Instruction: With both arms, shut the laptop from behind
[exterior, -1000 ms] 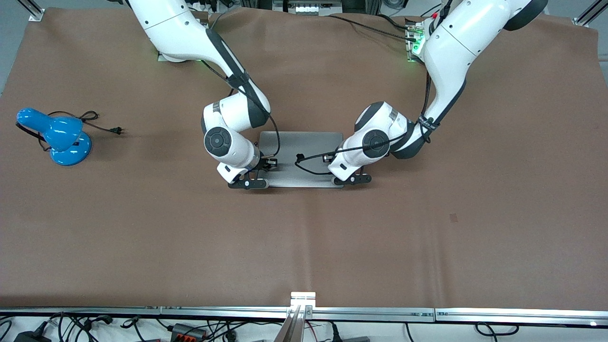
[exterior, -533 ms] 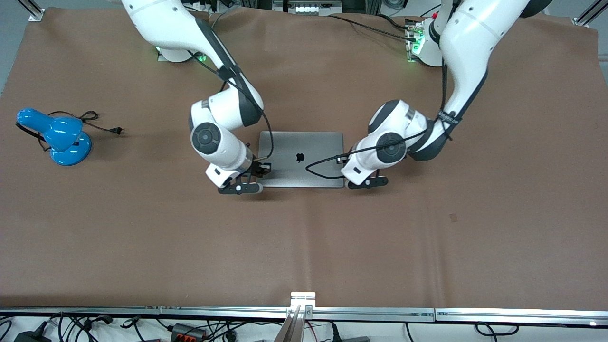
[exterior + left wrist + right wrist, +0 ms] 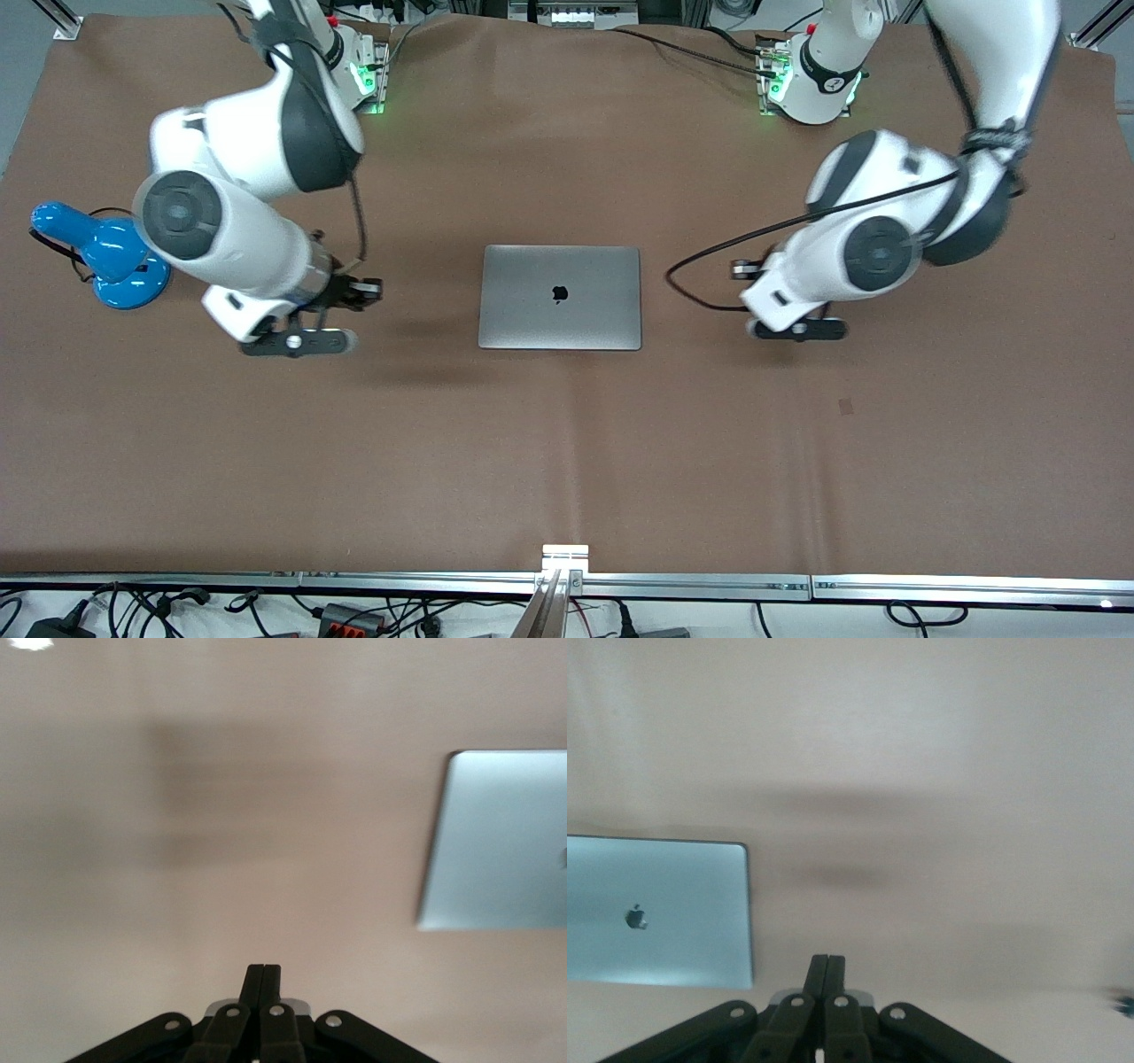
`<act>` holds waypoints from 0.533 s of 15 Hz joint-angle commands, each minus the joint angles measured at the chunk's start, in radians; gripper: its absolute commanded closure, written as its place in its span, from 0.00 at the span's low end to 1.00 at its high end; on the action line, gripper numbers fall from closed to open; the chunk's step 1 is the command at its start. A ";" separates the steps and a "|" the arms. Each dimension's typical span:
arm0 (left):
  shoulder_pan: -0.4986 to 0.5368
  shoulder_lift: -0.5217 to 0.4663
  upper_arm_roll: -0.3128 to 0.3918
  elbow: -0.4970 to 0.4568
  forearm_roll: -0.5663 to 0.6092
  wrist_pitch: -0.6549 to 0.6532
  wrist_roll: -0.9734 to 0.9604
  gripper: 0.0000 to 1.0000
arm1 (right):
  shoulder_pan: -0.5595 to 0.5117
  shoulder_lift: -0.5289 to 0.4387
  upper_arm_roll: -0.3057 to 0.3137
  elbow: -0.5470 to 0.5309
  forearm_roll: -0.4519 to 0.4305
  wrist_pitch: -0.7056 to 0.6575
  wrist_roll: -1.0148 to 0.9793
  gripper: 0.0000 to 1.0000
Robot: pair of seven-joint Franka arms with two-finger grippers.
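The silver-grey laptop (image 3: 560, 297) lies closed and flat at the middle of the table, its lid up with the black apple logo showing. My right gripper (image 3: 297, 342) is shut and empty, up over bare table between the laptop and the blue lamp. My left gripper (image 3: 797, 330) is shut and empty, over bare table toward the left arm's end, apart from the laptop. The left wrist view shows the shut left gripper (image 3: 263, 979) and part of the laptop's lid (image 3: 500, 842). The right wrist view shows the shut right gripper (image 3: 827, 967) and the lid (image 3: 656, 912).
A blue desk lamp (image 3: 106, 257) stands at the right arm's end of the table, its black cord and plug (image 3: 190, 229) lying beside it. The brown table cover (image 3: 567, 461) is bare nearer the front camera. A metal rail (image 3: 567, 580) runs along the front edge.
Both grippers have left the laptop's lid and swung outward and up, the right toward the lamp, the left toward its own end. The laptop has stayed closed and still.
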 commanded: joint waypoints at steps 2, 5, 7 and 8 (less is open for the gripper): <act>-0.034 -0.177 0.179 -0.008 0.010 -0.126 0.219 0.92 | 0.003 0.026 -0.092 0.075 -0.011 -0.094 -0.106 1.00; -0.006 -0.219 0.235 0.024 0.024 -0.124 0.219 0.01 | 0.002 0.026 -0.138 0.126 -0.010 -0.137 -0.171 1.00; 0.006 -0.216 0.265 0.043 0.020 -0.095 0.238 0.00 | 0.000 0.027 -0.156 0.162 -0.011 -0.133 -0.208 0.85; 0.009 -0.216 0.279 0.043 0.023 -0.062 0.236 0.00 | 0.002 0.027 -0.167 0.182 -0.011 -0.142 -0.206 0.39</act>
